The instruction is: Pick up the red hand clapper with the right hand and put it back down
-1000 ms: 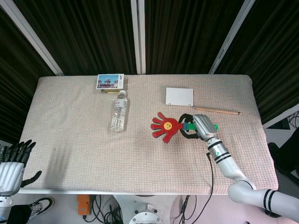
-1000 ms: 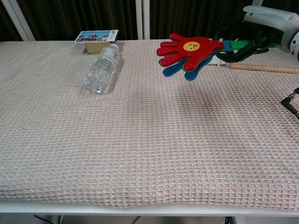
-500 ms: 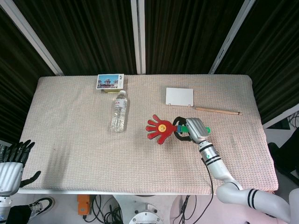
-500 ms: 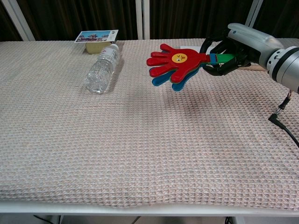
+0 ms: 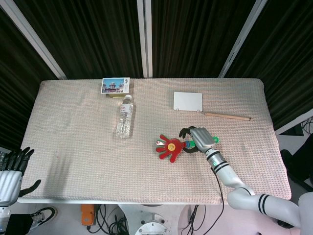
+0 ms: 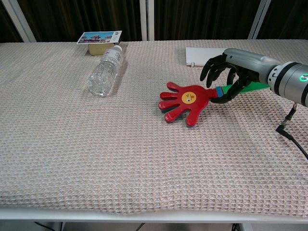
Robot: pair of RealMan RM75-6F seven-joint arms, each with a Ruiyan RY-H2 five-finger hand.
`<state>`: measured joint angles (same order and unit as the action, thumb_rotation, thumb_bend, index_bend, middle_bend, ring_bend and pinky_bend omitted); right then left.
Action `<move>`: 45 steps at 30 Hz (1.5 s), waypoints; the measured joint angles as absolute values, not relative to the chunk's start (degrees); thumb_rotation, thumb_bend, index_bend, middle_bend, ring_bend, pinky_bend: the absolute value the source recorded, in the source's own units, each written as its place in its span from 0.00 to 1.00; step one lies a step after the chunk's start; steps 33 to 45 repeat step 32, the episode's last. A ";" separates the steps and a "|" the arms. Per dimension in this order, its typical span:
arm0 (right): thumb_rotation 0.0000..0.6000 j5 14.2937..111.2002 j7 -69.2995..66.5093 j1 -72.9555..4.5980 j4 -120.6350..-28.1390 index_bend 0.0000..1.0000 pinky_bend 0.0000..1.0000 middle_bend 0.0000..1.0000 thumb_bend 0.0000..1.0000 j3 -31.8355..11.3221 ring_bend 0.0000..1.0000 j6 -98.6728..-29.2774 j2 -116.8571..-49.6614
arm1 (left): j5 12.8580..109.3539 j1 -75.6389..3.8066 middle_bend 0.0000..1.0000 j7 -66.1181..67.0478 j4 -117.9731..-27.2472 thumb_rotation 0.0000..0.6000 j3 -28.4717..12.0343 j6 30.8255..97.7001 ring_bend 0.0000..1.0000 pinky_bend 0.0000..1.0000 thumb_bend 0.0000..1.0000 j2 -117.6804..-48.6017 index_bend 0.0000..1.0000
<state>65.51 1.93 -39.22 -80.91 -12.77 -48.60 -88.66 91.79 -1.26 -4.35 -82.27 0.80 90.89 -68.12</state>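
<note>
My right hand (image 6: 226, 72) has its dark fingers (image 6: 211, 67) partly spread over the green handle of the red hand clapper (image 6: 185, 101), with the lower ones still close to that handle, but I judge it no longer holds the toy. The clapper's red palm lies flat on the tabletop (image 6: 144, 168), right of the middle and nearer the front edge than the back one, its handle pointing toward the right edge.

The put-down looks nearly done; what remains is drawing the open hand away. The risk I see is in the withdrawal: if a finger catches under the handle as I lift away, it could drag or flip the clapper. Staying open while rising should avoid that.

Further out, a white pad (image 5: 188, 101) and a pencil (image 5: 227, 116) lie toward the back right, a water bottle (image 5: 125, 116) lies left of the middle, and a small box (image 5: 115, 86) sits near the back edge. My left hand (image 5: 11, 176) hangs off the front left corner, fingers apart, holding nothing.
</note>
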 measured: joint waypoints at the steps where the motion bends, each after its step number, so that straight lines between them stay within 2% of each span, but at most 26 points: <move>1: 1.00 63.88 3.26 -39.33 -81.89 0.00 0.00 0.00 0.00 -12.84 0.00 -48.39 -88.01 | 91.80 -1.26 0.00 -4.34 -82.27 1.00 0.80 90.89 0.00 0.00 0.18 -68.13 0.04; 6: 1.00 59.65 6.36 -38.87 -88.37 0.00 0.00 0.00 0.00 -13.42 0.00 -49.24 -82.92 | 91.71 -1.09 0.00 -4.41 -82.31 1.00 0.67 91.26 0.00 0.00 0.18 -68.09 0.04; 11: 1.00 62.03 5.23 -35.79 -93.94 0.00 0.00 0.00 0.00 -13.39 0.00 -53.45 -76.08 | 91.75 -1.01 0.00 -4.20 -82.51 1.00 0.63 91.42 0.00 0.00 0.18 -68.04 0.04; 14: 1.00 66.42 5.01 -32.59 -96.19 0.00 0.00 0.00 0.00 -12.07 0.00 -58.30 -72.32 | 91.87 -1.03 0.00 -3.81 -82.81 1.00 0.64 91.46 0.00 0.00 0.18 -67.99 0.04; 20: 1.00 74.22 6.65 -22.43 -96.88 0.00 0.00 0.00 0.01 -6.21 0.00 -72.17 -68.04 | 92.05 -1.17 0.00 -3.36 -83.46 1.00 0.63 91.32 0.00 0.00 0.18 -67.49 0.04; 24: 1.00 77.76 6.60 -13.97 -93.91 0.00 0.00 0.00 0.01 -2.18 0.00 -82.17 -67.03 | 92.23 -1.18 0.00 -3.38 -83.58 1.00 0.61 91.50 0.00 0.00 0.18 -67.19 0.04; 27: 1.00 78.83 4.29 -9.14 -89.69 0.00 0.00 0.00 0.01 -0.52 0.00 -87.02 -67.39 | 92.28 -1.23 0.00 -3.58 -83.53 1.00 0.64 91.38 0.00 0.00 0.18 -67.14 0.04; 32: 1.00 79.83 -0.62 -4.40 -83.69 0.00 0.00 0.00 0.01 0.81 0.00 -90.31 -68.69 | 92.43 -1.21 0.00 -3.60 -83.33 1.00 0.72 91.46 0.00 0.00 0.18 -67.24 0.04; 45: 1.00 79.83 -0.62 -4.40 -83.69 0.00 0.00 0.00 0.01 0.81 0.00 -90.31 -68.69 | 92.43 -1.21 0.00 -3.60 -83.33 1.00 0.72 91.46 0.00 0.00 0.18 -67.24 0.04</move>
